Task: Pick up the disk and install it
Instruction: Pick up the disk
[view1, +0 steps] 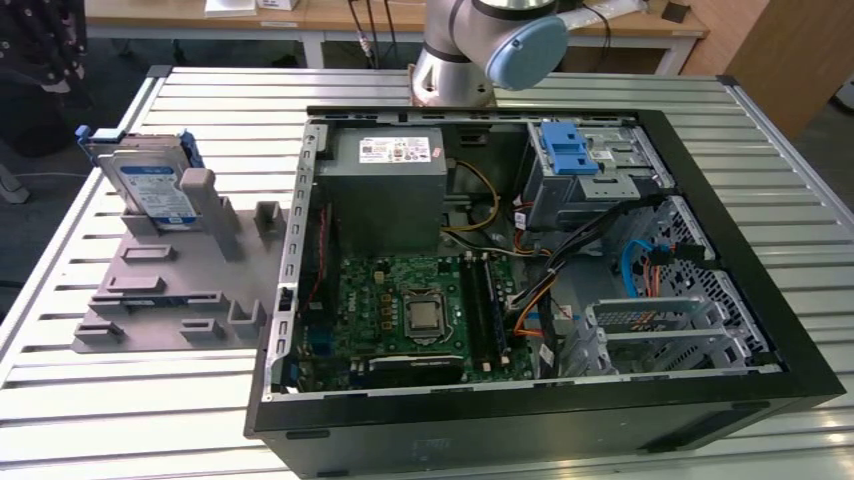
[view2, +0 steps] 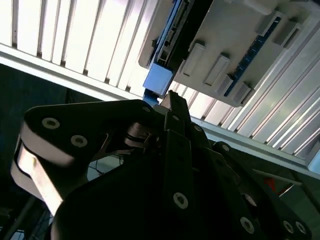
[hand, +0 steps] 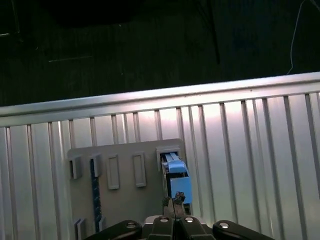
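The disk (view1: 148, 186) stands on edge in a slot of the grey holder plate (view1: 160, 290), at the exterior view's left. It is silver with a blue-and-white label and a blue rail frame. In the first wrist view I look down on the disk's blue upper edge (hand: 177, 176), with my gripper (hand: 174, 202) close beside it. The dark fingers are drawn together with nothing between them. In the second wrist view the gripper (view2: 175, 99) sits just short of the disk's blue corner (view2: 159, 80). Whether they touch I cannot tell.
An open computer case (view1: 747, 330) lies on the slatted metal table (view1: 80, 400), at the exterior view's right. Inside it are a grey power supply box (view1: 387, 180), a green motherboard (view1: 400, 310) and a drive bay with a blue latch (view1: 574, 155). The arm's base (view1: 461, 60) stands behind the case.
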